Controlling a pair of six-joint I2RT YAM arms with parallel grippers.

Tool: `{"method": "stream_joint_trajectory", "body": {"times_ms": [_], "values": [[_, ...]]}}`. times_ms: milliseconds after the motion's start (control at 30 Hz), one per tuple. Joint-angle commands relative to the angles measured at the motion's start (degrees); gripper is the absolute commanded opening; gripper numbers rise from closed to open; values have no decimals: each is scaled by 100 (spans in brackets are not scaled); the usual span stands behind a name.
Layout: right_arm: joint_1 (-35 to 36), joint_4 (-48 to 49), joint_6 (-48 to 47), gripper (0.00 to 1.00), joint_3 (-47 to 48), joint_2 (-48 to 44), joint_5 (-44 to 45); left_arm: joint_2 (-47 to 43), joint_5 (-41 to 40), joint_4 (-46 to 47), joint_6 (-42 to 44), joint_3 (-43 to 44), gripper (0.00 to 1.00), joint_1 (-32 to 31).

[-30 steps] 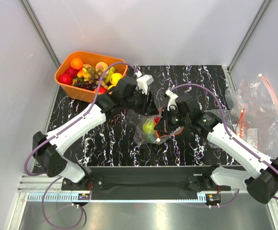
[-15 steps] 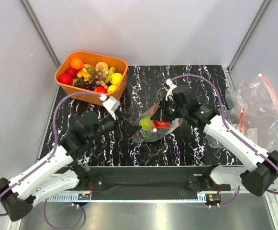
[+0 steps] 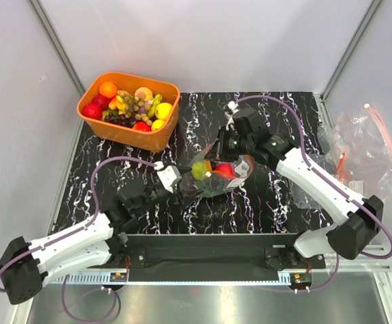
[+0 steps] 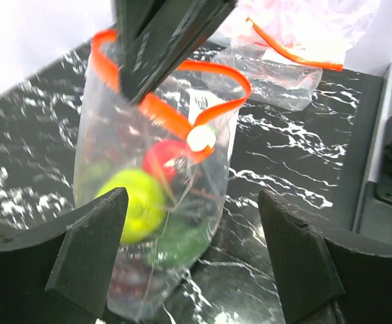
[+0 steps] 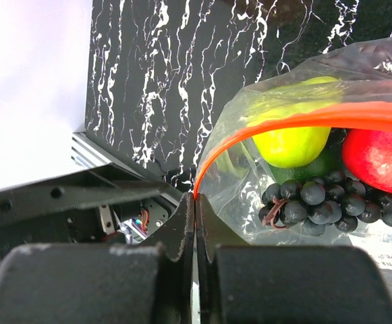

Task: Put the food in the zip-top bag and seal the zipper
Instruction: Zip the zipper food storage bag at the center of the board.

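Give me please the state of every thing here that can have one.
zip-top bag, mouth open, food inside
zipper, unsealed, one end pinched
right gripper, shut on the zipper
left gripper, open, empty
orange basket, full of toy fruit
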Motion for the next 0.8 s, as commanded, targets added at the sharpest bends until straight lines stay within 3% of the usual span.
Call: {"method": "stream_joint_trajectory", "body": {"times_ms": [0, 167, 600, 700, 767], "values": [[41, 134, 118, 0, 420, 65, 104, 329, -269, 1207, 811, -57, 82, -198], [33, 82, 74, 0, 561, 153, 60, 761, -699, 1305, 1269, 101, 71, -260], [33, 11, 13, 0, 824, 267, 16, 1314, -999, 1876, 1726, 110, 66, -374], [41, 2, 21, 0, 868, 303, -19, 1578, -1025, 1876, 1744, 207, 58, -392], [41, 2, 22, 0, 877, 329, -37, 1719, -1104, 1876, 1744, 321, 46, -409]]}}
